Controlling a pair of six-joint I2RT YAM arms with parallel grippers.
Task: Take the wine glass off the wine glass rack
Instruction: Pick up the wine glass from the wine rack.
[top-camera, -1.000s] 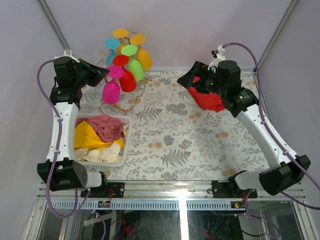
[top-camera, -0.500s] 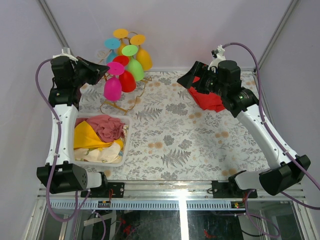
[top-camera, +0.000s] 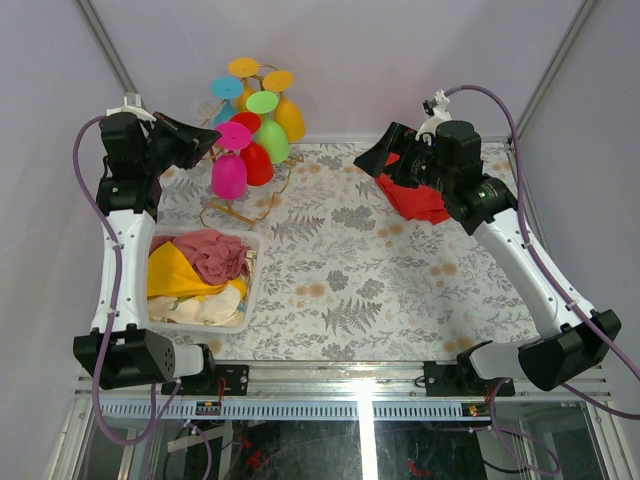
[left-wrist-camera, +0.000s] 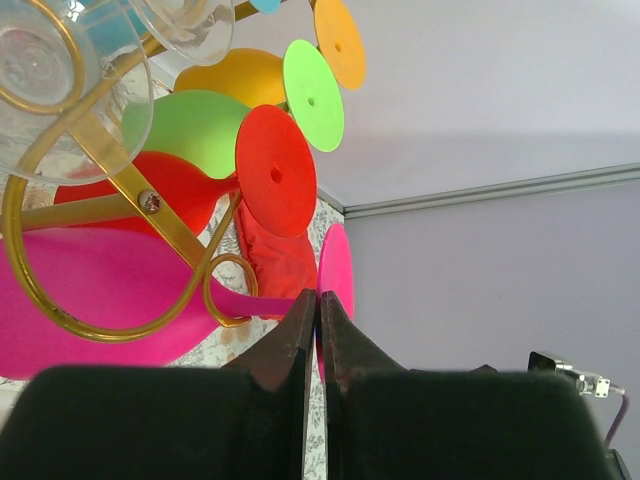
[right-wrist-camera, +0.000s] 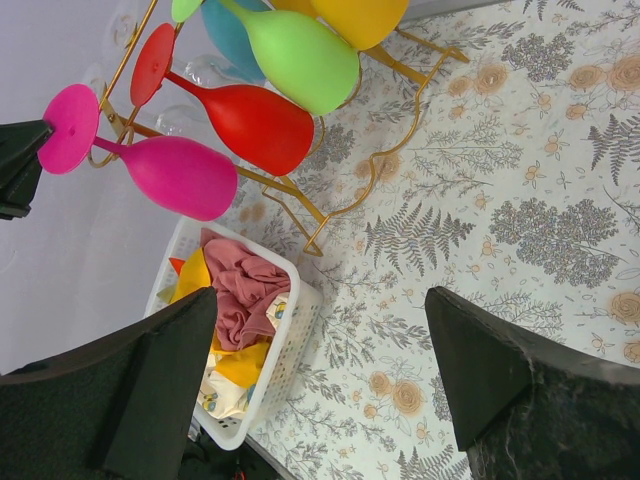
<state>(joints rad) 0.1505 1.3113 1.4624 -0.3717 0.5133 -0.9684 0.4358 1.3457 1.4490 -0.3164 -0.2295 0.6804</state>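
The gold wire wine glass rack (top-camera: 243, 209) stands at the back left with several coloured glasses hanging upside down on it. My left gripper (top-camera: 212, 140) is shut on the round foot of the pink wine glass (top-camera: 228, 176). In the left wrist view the left gripper (left-wrist-camera: 318, 300) pinches the foot's edge, and the pink stem (left-wrist-camera: 255, 300) still runs through a gold scroll hook of the rack (left-wrist-camera: 170, 225). The right wrist view shows the pink glass (right-wrist-camera: 180, 175) still hanging upside down on the front of the rack (right-wrist-camera: 300, 205). My right gripper (top-camera: 375, 160) hangs open and empty above the table's middle back.
Red (top-camera: 257, 161), green (top-camera: 271, 138), yellow (top-camera: 291, 117) and blue (top-camera: 225, 90) glasses hang close behind the pink one. A white basket (top-camera: 254, 241) of cloths stands at the front left, also in the right wrist view (right-wrist-camera: 300, 282). A red cloth (top-camera: 415, 200) lies under the right arm.
My left gripper has risen slightly with the pink glass's foot in it, and the pink glass has shifted up and a little to the right. The right arm has not moved.
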